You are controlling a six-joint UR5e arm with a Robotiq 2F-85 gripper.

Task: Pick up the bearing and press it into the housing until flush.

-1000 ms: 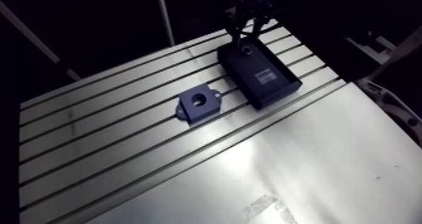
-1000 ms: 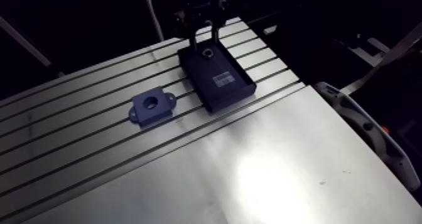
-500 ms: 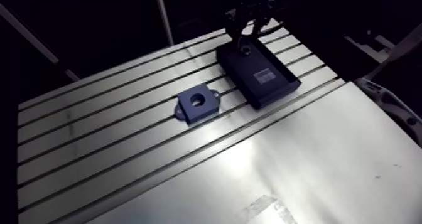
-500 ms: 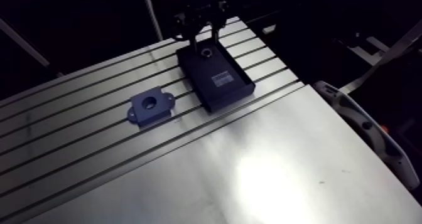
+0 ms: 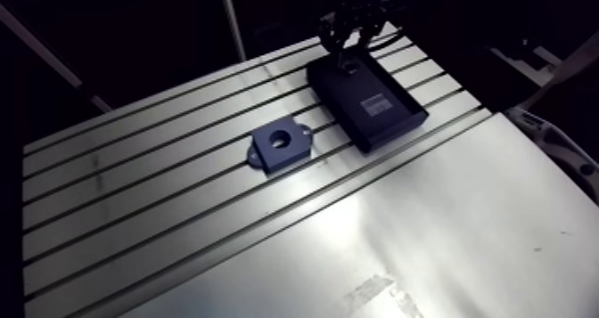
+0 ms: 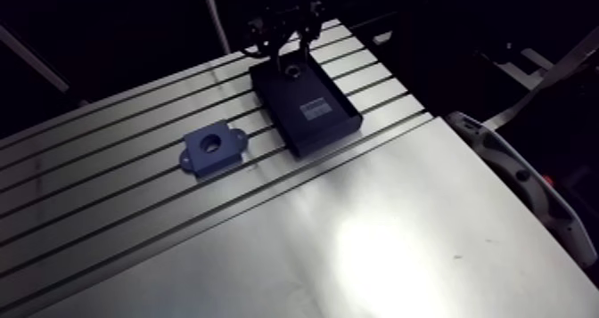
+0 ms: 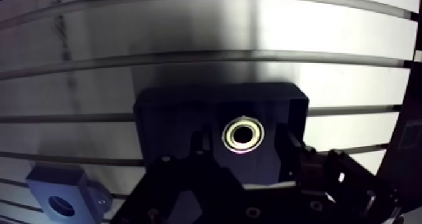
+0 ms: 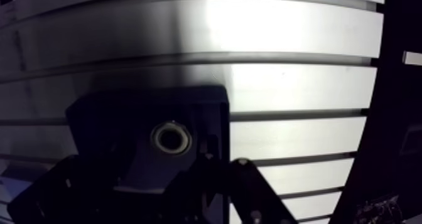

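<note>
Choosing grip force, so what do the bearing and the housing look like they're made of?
The bearing: likely steel, polished; its ring glints brightly. The housing: dark blue, matte, barely any shine; possibly plastic or anodised metal, can't tell.

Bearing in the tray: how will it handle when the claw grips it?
The bearing is a shiny metal ring, so probably rigid but slippery in the claw. Lying flat in the black tray, it shouldn't roll now; dropped on edge, it likely would.
</note>
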